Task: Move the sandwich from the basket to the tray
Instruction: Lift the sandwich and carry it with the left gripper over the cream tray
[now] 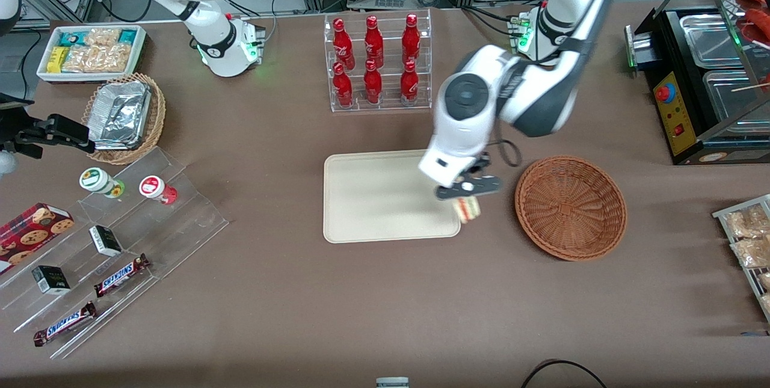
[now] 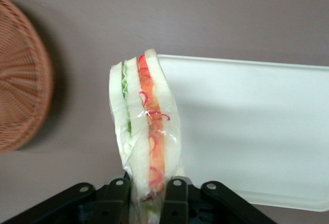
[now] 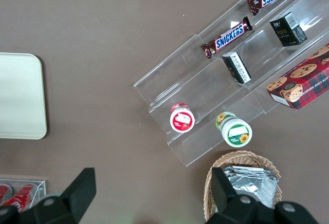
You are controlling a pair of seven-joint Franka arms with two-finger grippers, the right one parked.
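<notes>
My gripper [image 1: 468, 194] [image 2: 146, 196] is shut on the sandwich [image 1: 467, 209] [image 2: 146, 126], a plastic-wrapped wedge of white bread with orange-red and green layers. It hangs above the edge of the cream tray [image 1: 385, 197] [image 2: 252, 131], at the corner nearest the basket. The round reddish-brown wicker basket [image 1: 570, 207] [image 2: 20, 108] stands beside the tray, toward the working arm's end of the table, with nothing inside it. The black fingers [image 2: 117, 198] pinch the wedge's narrow end.
A clear rack of red bottles [image 1: 377, 60] stands farther from the front camera than the tray. A stepped acrylic shelf with snacks [image 1: 114, 255] and a foil-filled wicker basket [image 1: 124, 116] lie toward the parked arm's end. A black warmer [image 1: 698, 75] sits at the working arm's end.
</notes>
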